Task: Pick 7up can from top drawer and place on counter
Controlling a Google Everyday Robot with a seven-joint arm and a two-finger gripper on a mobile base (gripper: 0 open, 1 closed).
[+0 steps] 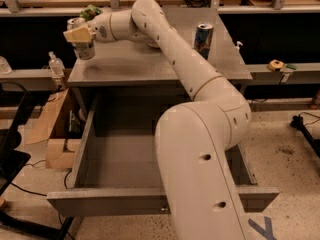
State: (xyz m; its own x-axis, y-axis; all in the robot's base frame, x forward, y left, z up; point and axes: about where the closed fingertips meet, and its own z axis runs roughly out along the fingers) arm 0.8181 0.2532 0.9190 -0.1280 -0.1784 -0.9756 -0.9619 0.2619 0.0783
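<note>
Counter (115,66): grey flat top. Blue can (203,40) upright, right rear part. 7up can (86,50) far left of blue can, at counter's left edge; gripper (77,34) clamped on its top. Can touching surface or not: unclear. Green packet (90,11) far left of blue can, further back.
</note>
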